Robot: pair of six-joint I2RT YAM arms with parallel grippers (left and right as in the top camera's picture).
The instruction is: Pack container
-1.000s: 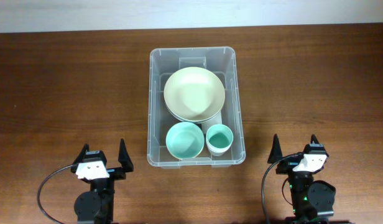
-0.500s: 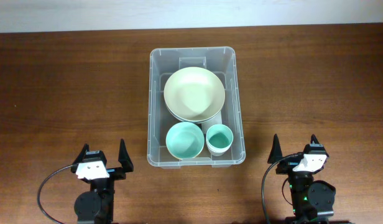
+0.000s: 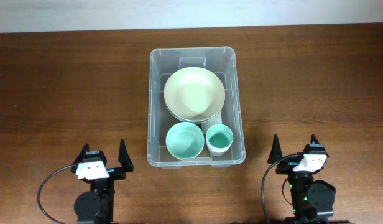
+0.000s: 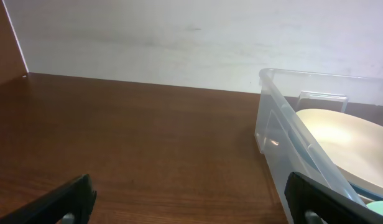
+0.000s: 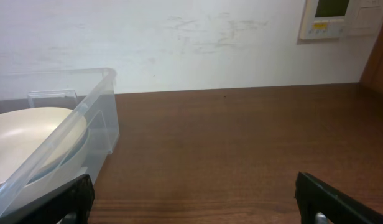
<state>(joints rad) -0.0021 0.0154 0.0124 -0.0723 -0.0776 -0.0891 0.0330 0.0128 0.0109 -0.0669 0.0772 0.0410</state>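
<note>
The clear plastic container (image 3: pixel 155 112) stands in the middle of the table. It holds a large cream plate (image 3: pixel 194 93) at the back, a teal bowl (image 3: pixel 183 140) at the front left and a teal cup (image 3: pixel 219 139) at the front right. My left gripper (image 3: pixel 105 158) is open and empty at the near edge, left of the container. My right gripper (image 3: pixel 295 148) is open and empty at the near edge, right of it. The container wall shows in the left wrist view (image 4: pixel 275 118) and in the right wrist view (image 5: pixel 95 106), with the cream plate inside (image 5: pixel 30 134).
The brown wooden table (image 3: pixel 67 93) runs to a white wall at the back. A wall panel (image 5: pixel 331 18) hangs at the upper right in the right wrist view.
</note>
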